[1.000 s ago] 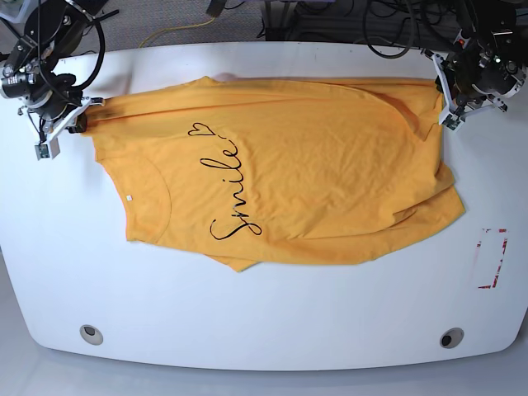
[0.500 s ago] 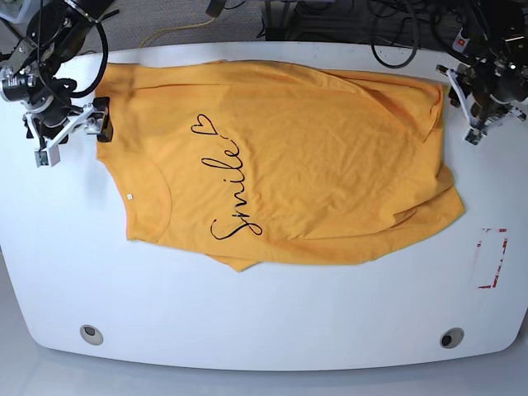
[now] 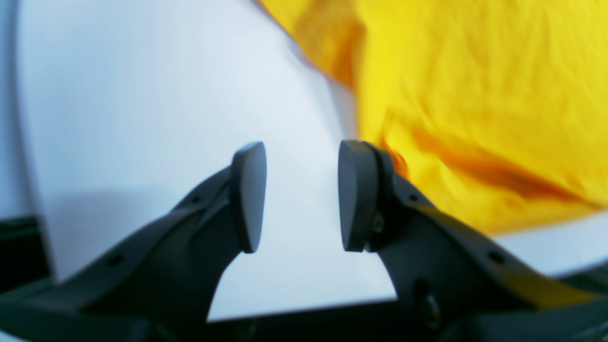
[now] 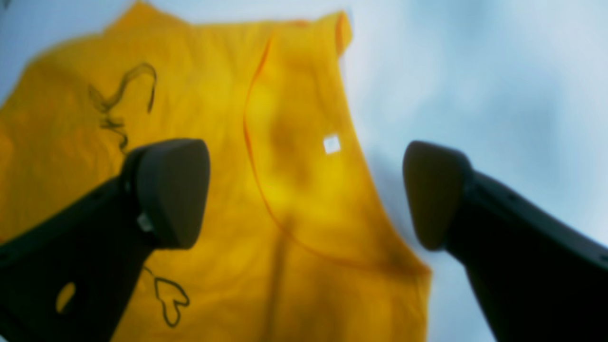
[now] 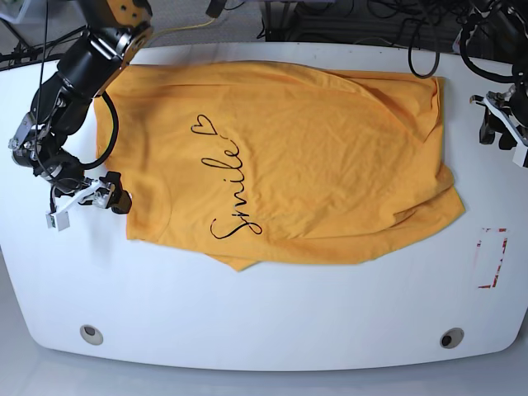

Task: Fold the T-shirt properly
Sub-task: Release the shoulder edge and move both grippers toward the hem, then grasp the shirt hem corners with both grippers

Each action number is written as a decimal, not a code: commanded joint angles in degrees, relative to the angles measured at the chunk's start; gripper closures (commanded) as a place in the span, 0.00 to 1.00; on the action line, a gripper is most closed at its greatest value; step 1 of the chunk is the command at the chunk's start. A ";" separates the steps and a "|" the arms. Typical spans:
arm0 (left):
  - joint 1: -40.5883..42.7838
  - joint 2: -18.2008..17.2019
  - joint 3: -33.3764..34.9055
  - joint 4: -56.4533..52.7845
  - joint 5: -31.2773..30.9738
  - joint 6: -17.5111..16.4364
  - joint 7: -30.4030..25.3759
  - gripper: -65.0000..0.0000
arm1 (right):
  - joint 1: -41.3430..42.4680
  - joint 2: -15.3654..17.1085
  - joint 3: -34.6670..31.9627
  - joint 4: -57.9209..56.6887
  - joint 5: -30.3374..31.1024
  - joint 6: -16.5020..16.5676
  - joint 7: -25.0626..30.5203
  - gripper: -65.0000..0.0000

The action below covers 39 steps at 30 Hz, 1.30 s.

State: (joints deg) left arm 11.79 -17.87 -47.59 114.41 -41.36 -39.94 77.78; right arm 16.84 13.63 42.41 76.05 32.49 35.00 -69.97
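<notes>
You see the wrinkled orange-yellow cloth T-shirt (image 5: 280, 161) flat on the white table (image 5: 264, 313), right gripper (image 4: 306, 190) wide, left gripper (image 3: 294, 197) narrowly parted, both empty, probably set to regrasp.

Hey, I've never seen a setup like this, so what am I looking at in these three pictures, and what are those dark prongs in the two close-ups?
This is a robot with two arms at a white table. The base picture looks down from overhead. The two close-ups come from cameras on the wrists, so the dark prongs are each hand's own fingers.

An orange-yellow T-shirt lies spread on the table, printed with "Smile" and a small heart.

The right hand hangs over the neck end of the shirt, fingers wide apart. The left hand is over bare table beside the shirt's other end, fingers partly apart. Neither holds anything.
</notes>
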 commanded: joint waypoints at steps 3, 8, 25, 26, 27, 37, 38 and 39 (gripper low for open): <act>-1.11 -1.08 -0.36 0.71 3.52 -0.06 -0.81 0.64 | 7.47 1.54 0.09 -9.55 -6.25 0.38 3.12 0.05; -1.90 -1.08 -0.19 0.71 7.21 -0.06 -0.81 0.64 | 13.09 1.54 0.09 -19.39 -10.91 0.38 9.71 0.05; -1.81 -0.99 -0.36 0.62 11.17 -0.06 -0.81 0.64 | 16.61 1.36 -11.78 -35.48 -9.77 0.12 24.39 0.05; -1.81 -0.99 -0.36 0.62 11.17 -0.06 -0.81 0.64 | 16.70 1.27 -11.78 -35.48 -9.77 0.03 24.39 0.05; -1.81 -0.99 -0.36 0.62 11.25 -0.06 -0.81 0.64 | 16.79 1.27 -11.78 -35.48 -9.77 0.03 24.39 0.06; -5.24 -0.99 -0.27 -1.31 11.87 -0.06 -0.90 0.64 | 16.87 1.19 -11.86 -35.39 -9.85 0.03 24.66 0.73; -5.68 -0.99 -0.19 -1.31 12.66 -0.06 -0.90 0.64 | 16.87 1.19 -11.86 -35.39 -10.03 0.03 24.66 0.79; -5.95 -0.99 -0.01 -1.31 14.16 -0.06 -0.90 0.64 | 16.87 1.19 -11.86 -35.39 -10.20 0.03 24.66 0.87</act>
State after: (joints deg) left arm 6.28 -17.69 -47.57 112.25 -28.32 -39.94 77.84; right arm 31.70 13.96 30.63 39.90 21.37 34.54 -46.46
